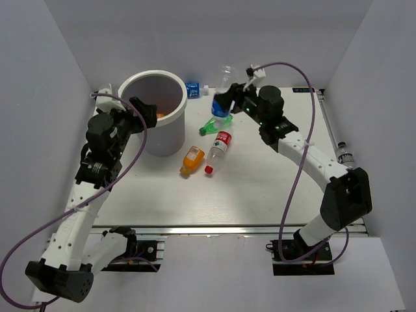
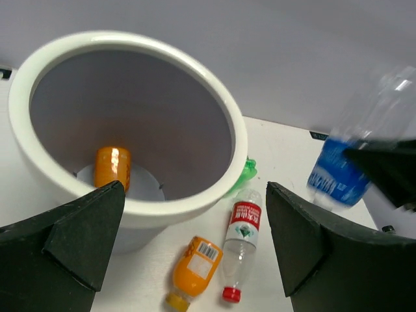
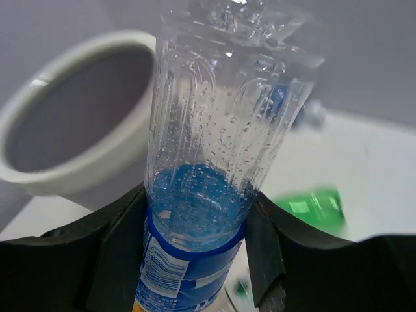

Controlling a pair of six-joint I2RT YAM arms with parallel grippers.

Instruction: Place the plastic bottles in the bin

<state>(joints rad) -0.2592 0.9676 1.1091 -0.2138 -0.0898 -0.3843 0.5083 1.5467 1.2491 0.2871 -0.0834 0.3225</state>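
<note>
Right pincer [image 3: 195, 260] around blue-labelled bottle [image 3: 221, 130]

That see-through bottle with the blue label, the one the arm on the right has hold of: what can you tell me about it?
The blue-labelled bottle is clear, thin, ribbed plastic, dented near its top, with droplets misting the inside. A blue printed label wraps its lower part. The right arm's fingers clamp it on both sides at the label, holding it roughly upright in the air, to the right of the bin. Nothing else touches it.
</note>
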